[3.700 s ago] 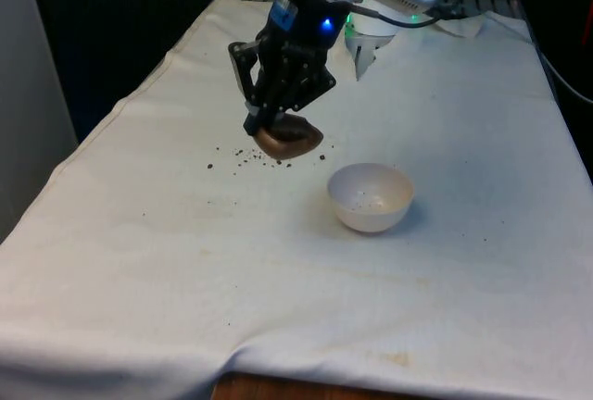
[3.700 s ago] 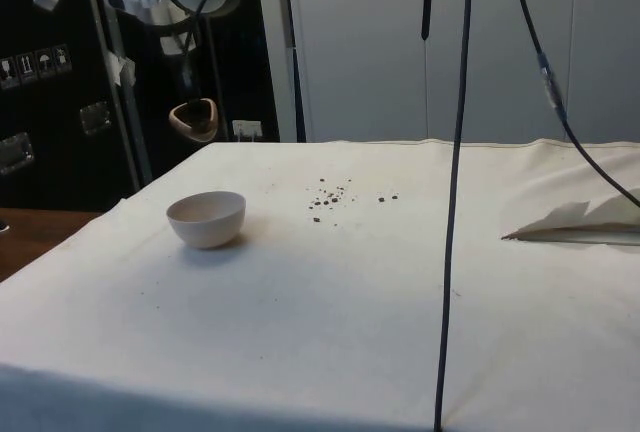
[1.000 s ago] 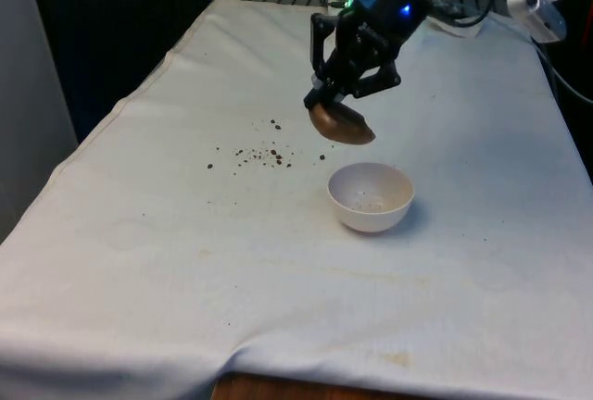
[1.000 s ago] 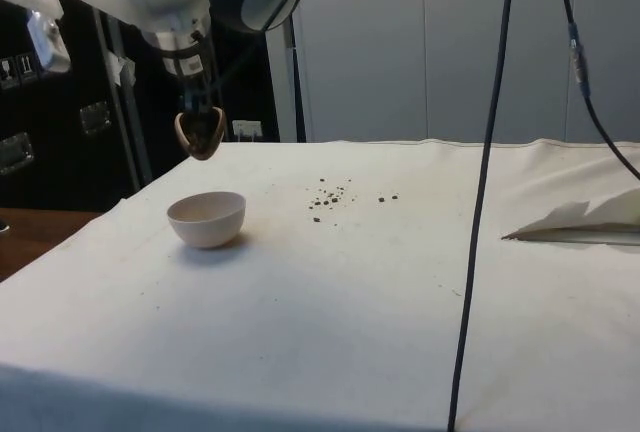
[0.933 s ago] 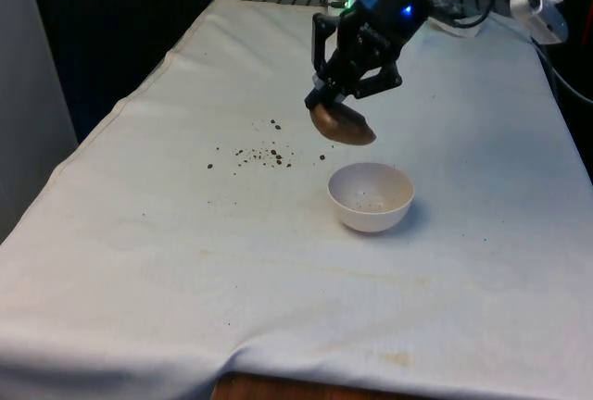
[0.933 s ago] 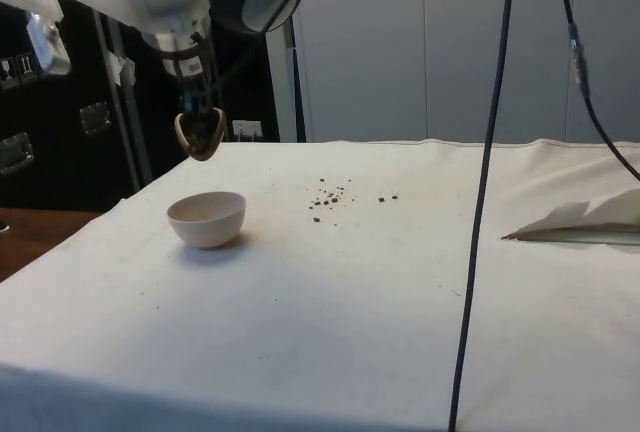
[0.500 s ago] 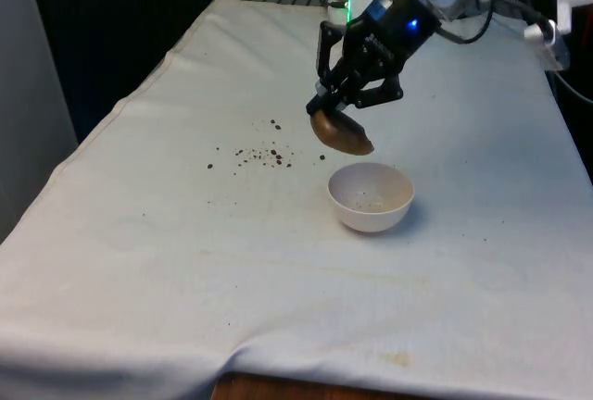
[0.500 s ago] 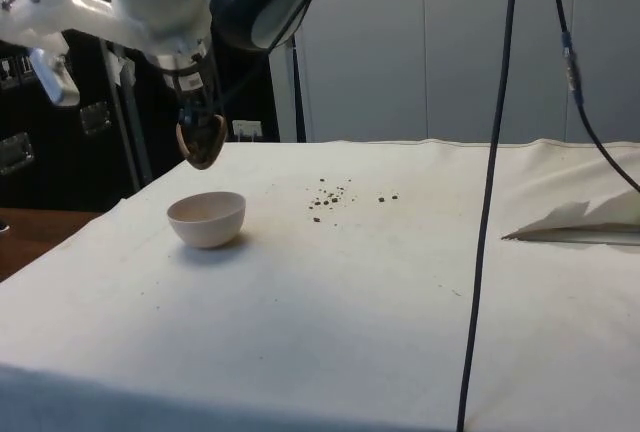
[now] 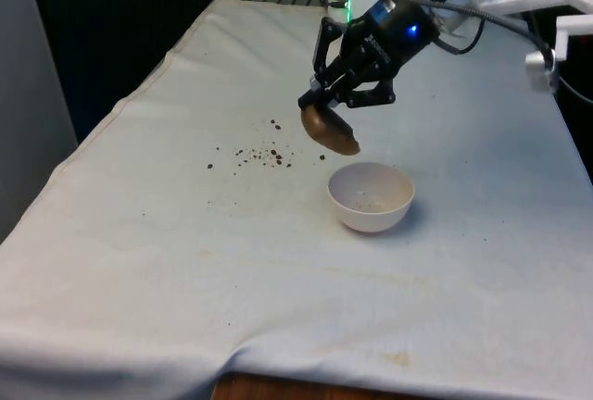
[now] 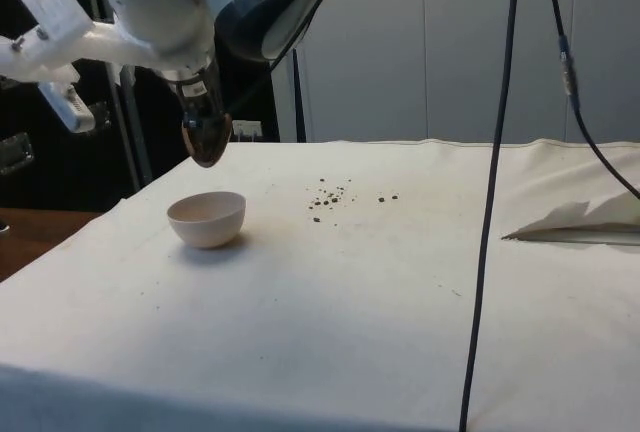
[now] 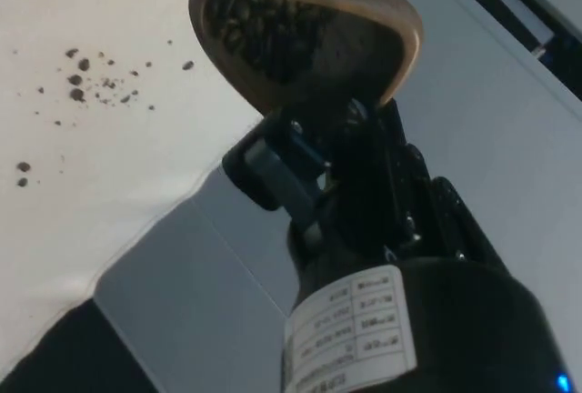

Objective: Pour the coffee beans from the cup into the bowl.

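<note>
Wrist view: tool [image 11: 314, 125] grips bean-filled cup [image 11: 305, 34]; label text unreadable.

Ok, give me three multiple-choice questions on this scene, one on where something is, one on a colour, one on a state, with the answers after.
1. Where do the spilled beans lie on the cloth?
A. To the front view's left of the bowl
B. Inside the bowl
C. At the cloth's near edge

2. What colour is the bowl?
A. Black
B. White
C. Green

3. How is the cup held?
A. Standing on the cloth
B. Upside down in the bowl
C. Tilted in the air, beans inside

Answers: 1 A, the scatter sits left of the bowl. 2 B, both fixed views show white. 3 C, the gripper holds it above the cloth, and the wrist view shows beans inside.
</note>
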You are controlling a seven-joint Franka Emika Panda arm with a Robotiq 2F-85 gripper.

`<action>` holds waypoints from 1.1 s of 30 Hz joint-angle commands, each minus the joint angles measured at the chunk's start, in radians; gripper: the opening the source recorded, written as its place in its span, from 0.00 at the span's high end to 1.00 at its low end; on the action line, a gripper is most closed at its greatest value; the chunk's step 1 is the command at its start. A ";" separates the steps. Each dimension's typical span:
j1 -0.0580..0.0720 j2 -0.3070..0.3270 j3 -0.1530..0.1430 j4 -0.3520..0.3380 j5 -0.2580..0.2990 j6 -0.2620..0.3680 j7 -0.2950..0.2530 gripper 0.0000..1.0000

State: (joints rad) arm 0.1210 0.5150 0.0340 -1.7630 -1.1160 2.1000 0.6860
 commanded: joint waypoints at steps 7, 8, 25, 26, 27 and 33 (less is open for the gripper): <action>0.006 0.004 0.008 0.005 -0.045 -0.045 0.036 1.00; 0.006 0.005 0.010 0.006 -0.051 -0.053 0.041 1.00; 0.008 0.026 0.065 0.021 -0.163 -0.206 0.124 1.00; 0.008 0.028 0.069 0.023 -0.169 -0.215 0.128 1.00; 0.007 0.031 0.074 0.025 -0.174 -0.224 0.131 1.00; 0.008 0.048 0.099 0.041 -0.201 -0.277 0.151 1.00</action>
State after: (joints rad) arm 0.1210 0.5600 0.1380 -1.7270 -1.3150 1.8270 0.8360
